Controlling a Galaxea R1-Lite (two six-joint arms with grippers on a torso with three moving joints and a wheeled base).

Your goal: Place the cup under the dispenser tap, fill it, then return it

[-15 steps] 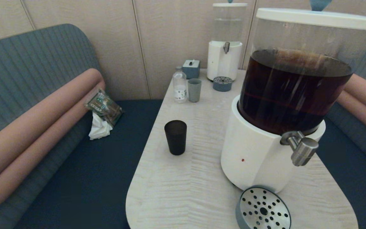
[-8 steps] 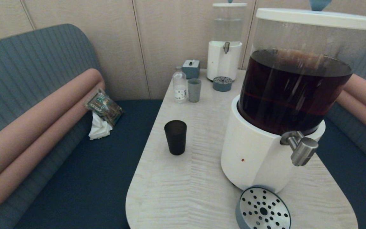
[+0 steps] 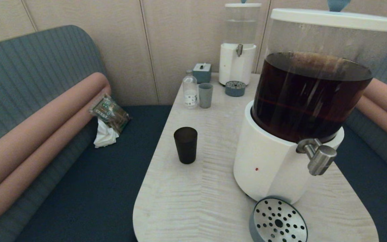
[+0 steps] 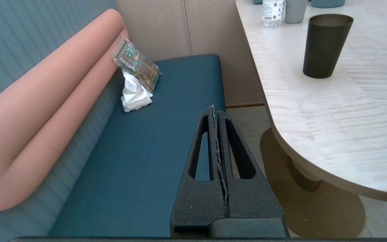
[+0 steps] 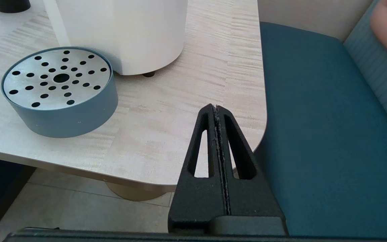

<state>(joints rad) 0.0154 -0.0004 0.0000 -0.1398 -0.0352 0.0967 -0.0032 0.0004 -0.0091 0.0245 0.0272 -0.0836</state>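
Standing upright on the pale wood-grain table (image 3: 193, 201), the cup (image 3: 185, 145) is near the table's left edge, well apart from the dispenser tap (image 3: 317, 155), which juts from the white base of the large dispenser (image 3: 270, 161) holding dark brown drink. Perforated drip tray (image 3: 278, 222) sits on the table just beside the dispenser base, below the tap, nothing on it. Left gripper (image 4: 215, 111): fingers pressed together, holding nothing, hanging over the dark blue bench seat (image 4: 139, 161) off the table's left edge, cup ahead of it and apart. Right gripper (image 5: 215, 109): fingers together, empty, parked at the table's near right corner, drip tray close by. Neither arm shows in the head view
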